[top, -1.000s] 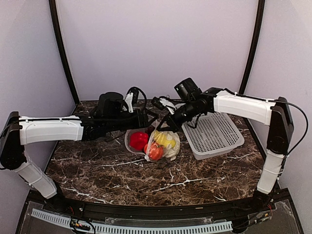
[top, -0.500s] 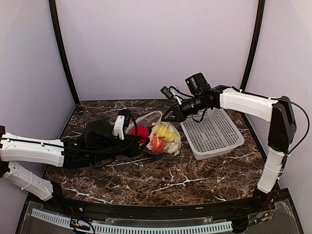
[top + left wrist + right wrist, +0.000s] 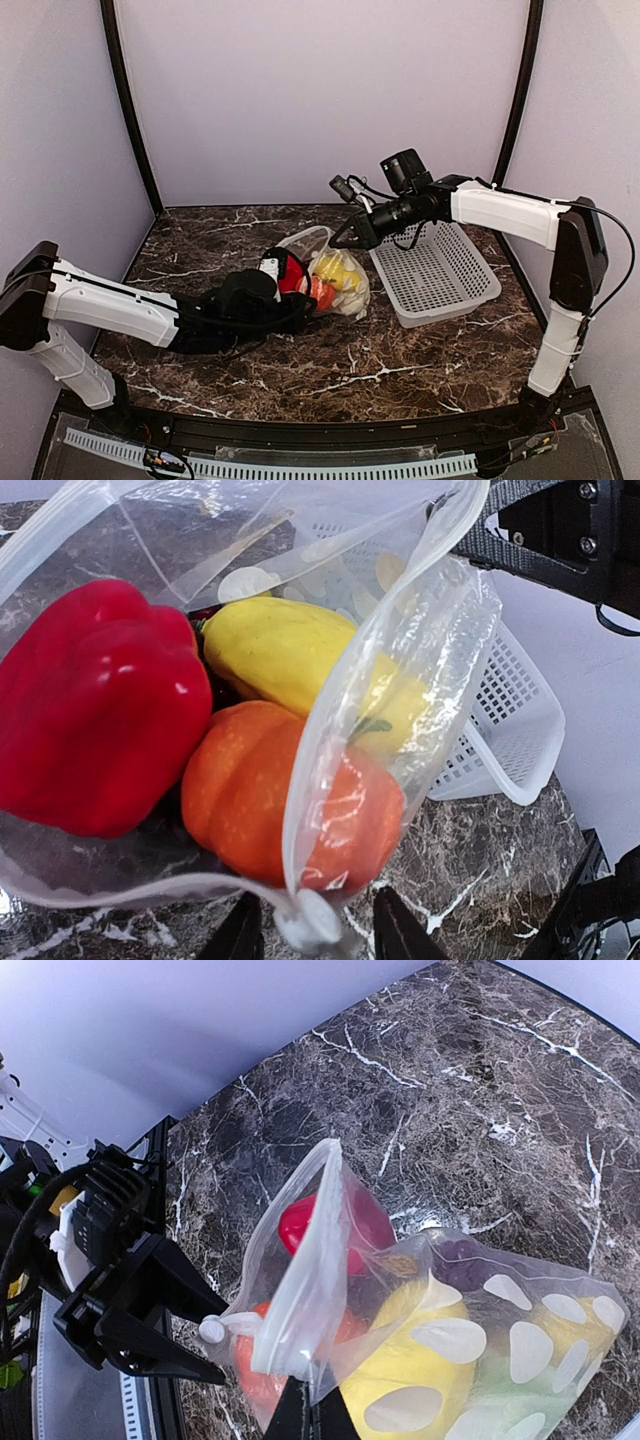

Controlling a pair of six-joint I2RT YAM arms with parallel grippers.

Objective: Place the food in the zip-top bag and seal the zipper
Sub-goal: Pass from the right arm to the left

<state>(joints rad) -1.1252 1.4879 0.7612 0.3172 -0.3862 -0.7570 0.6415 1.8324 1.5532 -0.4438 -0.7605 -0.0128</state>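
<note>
The zip-top bag (image 3: 325,268) lies open on the table, its mouth facing left. Inside, the left wrist view shows the red pepper (image 3: 95,710), a yellow oblong (image 3: 285,655) and the orange-red round one (image 3: 255,795). The dark grapes (image 3: 462,1255) show in the right wrist view. My left gripper (image 3: 312,930) is open, one finger on each side of the zipper's (image 3: 345,730) white end tab (image 3: 312,920). My right gripper (image 3: 308,1405) is shut on the zipper strip at the mouth's far end, and it also shows in the top view (image 3: 342,238).
The white mesh basket (image 3: 437,275) stands just right of the bag, under my right arm. It also shows in the left wrist view (image 3: 505,730). My left arm (image 3: 120,305) lies low across the left of the table.
My left arm has dropped low and slid right, bringing its open gripper to the bag's near corner. The bag now rests on the table. The right gripper has stayed put for the last half second.
</note>
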